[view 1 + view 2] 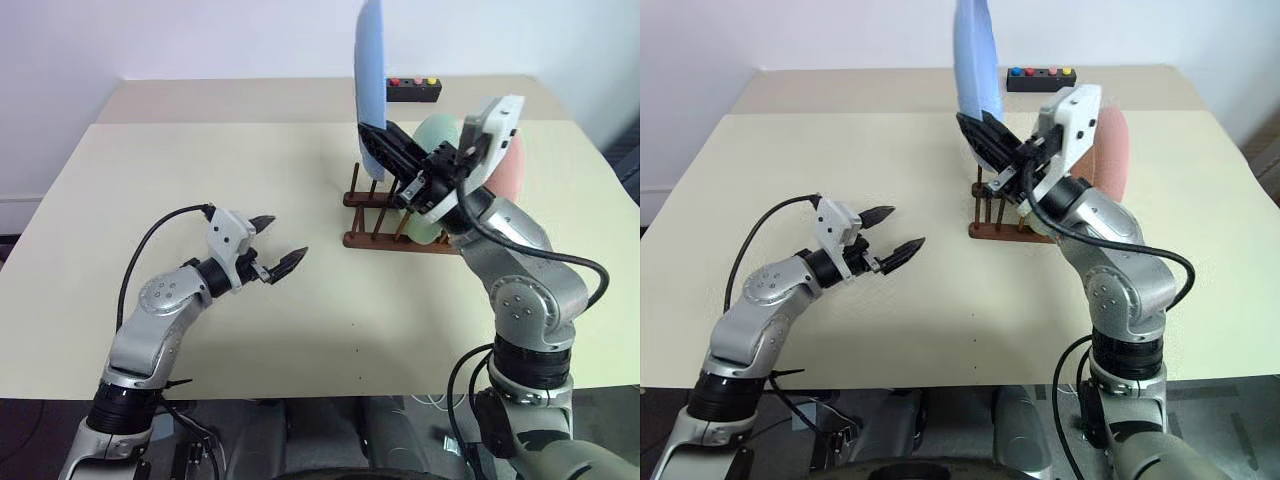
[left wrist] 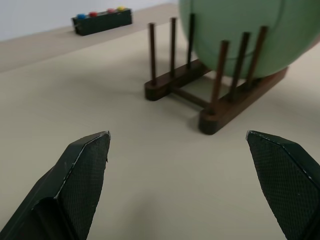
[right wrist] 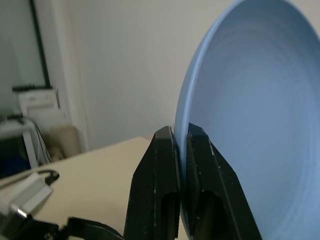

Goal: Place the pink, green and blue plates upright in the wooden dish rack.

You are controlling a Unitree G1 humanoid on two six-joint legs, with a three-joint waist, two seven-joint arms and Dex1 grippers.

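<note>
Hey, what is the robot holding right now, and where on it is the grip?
The right gripper pinches the blue plate by its rim, at its lower edge, holding it upright above the wooden dish rack. The left gripper is open and holds nothing.

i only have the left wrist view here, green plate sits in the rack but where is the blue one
Observer: The blue plate is up in the air, on edge, above the wooden dish rack, not in a slot yet.
Operator: what's holding it
Observer: The right gripper is shut on its rim, one finger on each face of the plate.
Operator: and pink, i can't see it at all
Observer: The pink plate stands upright behind the green plate, at the rack's far right end.
Operator: is my left gripper in the way
Observer: The left gripper is open and holds nothing, low over the table, well to the left of the rack.
</note>
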